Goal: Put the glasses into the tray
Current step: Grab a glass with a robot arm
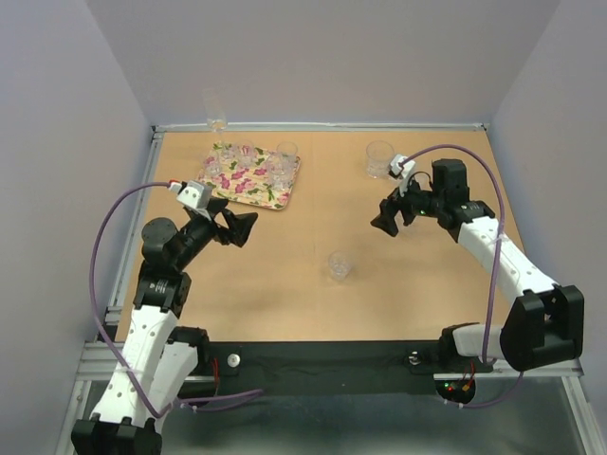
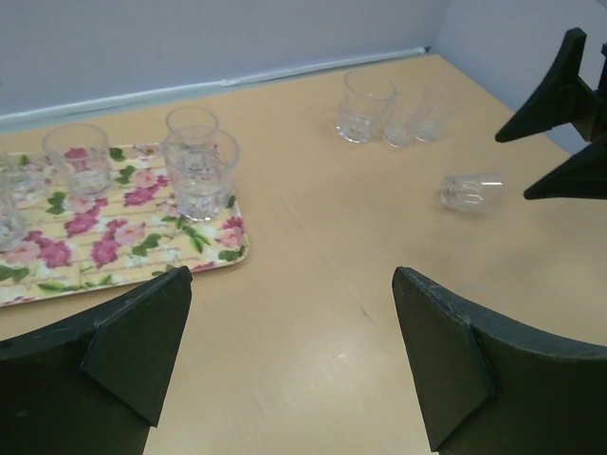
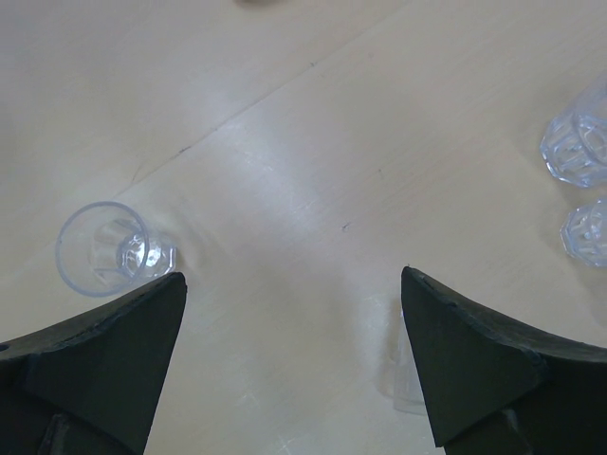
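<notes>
While both hands hang spread to their full width with nothing in them, the left hand (image 1: pixel 239 228) high over the surface (image 1: pixel 285 303) just short of the tray and the right hand (image 1: pixel 387 214) across from it, the nearest work is a lone glass (image 1: pixel 340 266) standing in the open middle. Under the right hand a second glass (image 2: pixel 469 190) appears to lie on its side. Being round and smooth, it would likely roll away if one of the black wedge fingers (image 3: pixel 474 360) touched it first. Farther back, a small cluster of glasses (image 2: pixel 365 104) stands just beyond the right hand, well apart from the tray (image 2: pixel 114 248), which sits at the far left with several glasses (image 2: pixel 199 171) upright on it. All are clear, colourless, short tumblers with faceted bases, hard to pick out against the pale, smooth wood, so a misjudged closing could clip a rim and topple one. The tray is flat, low-lipped and flowered in pink. Its right end is crowded, and a careless set-down there might knock neighbours over.
</notes>
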Action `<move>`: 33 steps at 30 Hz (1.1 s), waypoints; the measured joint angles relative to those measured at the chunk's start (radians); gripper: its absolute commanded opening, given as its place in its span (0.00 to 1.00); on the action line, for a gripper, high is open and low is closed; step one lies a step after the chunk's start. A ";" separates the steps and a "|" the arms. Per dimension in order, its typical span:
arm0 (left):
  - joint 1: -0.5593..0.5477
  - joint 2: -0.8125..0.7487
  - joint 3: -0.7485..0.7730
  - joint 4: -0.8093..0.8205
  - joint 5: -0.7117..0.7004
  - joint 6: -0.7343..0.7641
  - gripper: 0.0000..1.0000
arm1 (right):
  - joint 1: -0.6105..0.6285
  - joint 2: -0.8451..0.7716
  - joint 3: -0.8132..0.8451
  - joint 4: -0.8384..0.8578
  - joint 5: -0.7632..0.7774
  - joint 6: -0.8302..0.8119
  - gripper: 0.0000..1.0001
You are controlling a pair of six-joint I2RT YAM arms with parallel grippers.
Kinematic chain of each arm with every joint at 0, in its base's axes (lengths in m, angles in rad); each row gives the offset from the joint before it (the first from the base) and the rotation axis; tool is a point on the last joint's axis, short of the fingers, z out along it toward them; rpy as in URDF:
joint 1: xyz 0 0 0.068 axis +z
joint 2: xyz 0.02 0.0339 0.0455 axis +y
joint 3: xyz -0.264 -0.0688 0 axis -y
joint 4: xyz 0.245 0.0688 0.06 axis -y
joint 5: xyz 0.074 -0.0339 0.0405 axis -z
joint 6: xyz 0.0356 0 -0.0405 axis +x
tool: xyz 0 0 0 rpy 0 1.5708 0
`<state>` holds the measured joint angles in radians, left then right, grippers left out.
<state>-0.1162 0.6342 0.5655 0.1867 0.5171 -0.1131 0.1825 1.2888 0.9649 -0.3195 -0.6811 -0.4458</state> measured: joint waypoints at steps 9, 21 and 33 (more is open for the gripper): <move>-0.124 0.050 0.000 0.005 0.033 -0.089 0.96 | 0.000 -0.019 0.000 0.002 -0.015 0.000 0.99; -0.373 0.127 0.020 -0.034 -0.127 -0.201 0.90 | 0.000 -0.023 0.000 0.007 -0.034 0.000 0.99; -0.579 0.212 0.032 -0.073 -0.306 -0.238 0.90 | 0.000 -0.053 -0.015 0.013 -0.065 0.002 0.99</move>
<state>-0.6956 0.8467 0.5980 0.1139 0.2108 -0.3511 0.1825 1.2362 0.9497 -0.3061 -0.7464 -0.4442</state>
